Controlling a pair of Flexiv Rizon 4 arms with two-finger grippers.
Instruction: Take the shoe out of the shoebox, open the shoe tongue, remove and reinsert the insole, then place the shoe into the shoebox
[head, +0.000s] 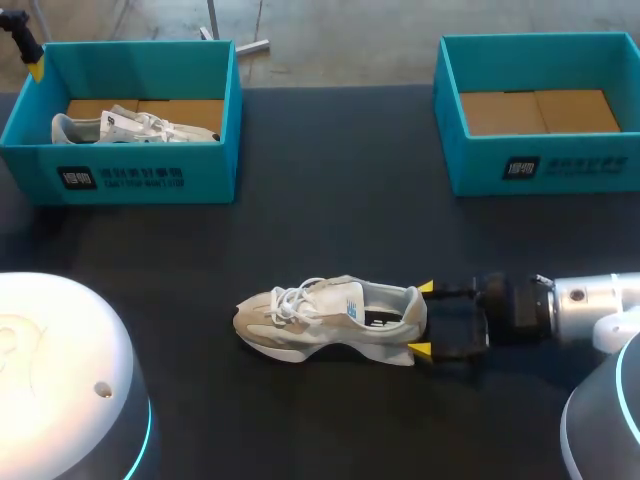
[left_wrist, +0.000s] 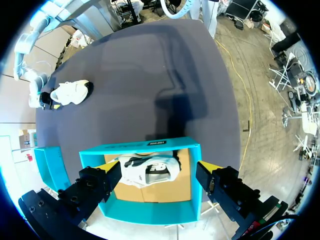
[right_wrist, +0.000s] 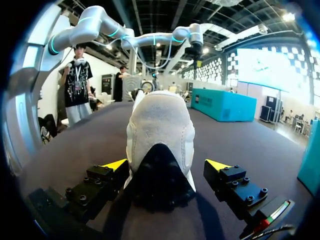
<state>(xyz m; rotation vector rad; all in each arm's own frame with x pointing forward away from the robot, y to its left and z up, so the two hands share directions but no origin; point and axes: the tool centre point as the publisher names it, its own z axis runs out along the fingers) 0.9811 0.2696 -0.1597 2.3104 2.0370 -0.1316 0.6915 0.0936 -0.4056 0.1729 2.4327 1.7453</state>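
Observation:
A pale grey-and-white shoe (head: 325, 318) stands on its sole in the middle of the dark table, toe toward my left. My right gripper (head: 422, 319) is open at its heel, one yellow tip on either side. From the right wrist, the heel (right_wrist: 160, 132) sits between the open fingers of the right gripper (right_wrist: 166, 165). My left gripper (head: 30, 60) hangs over the far left corner, above the left shoebox (head: 150, 175). Its wrist view shows the left gripper (left_wrist: 156, 167) open over that shoebox (left_wrist: 150, 212), which holds a second shoe (left_wrist: 150, 170).
An empty teal shoebox (head: 540, 165) with a cardboard floor stands at the far right. The left wrist view also takes in the table shoe (left_wrist: 70, 92), far ahead. My arms' white bases fill the near corners.

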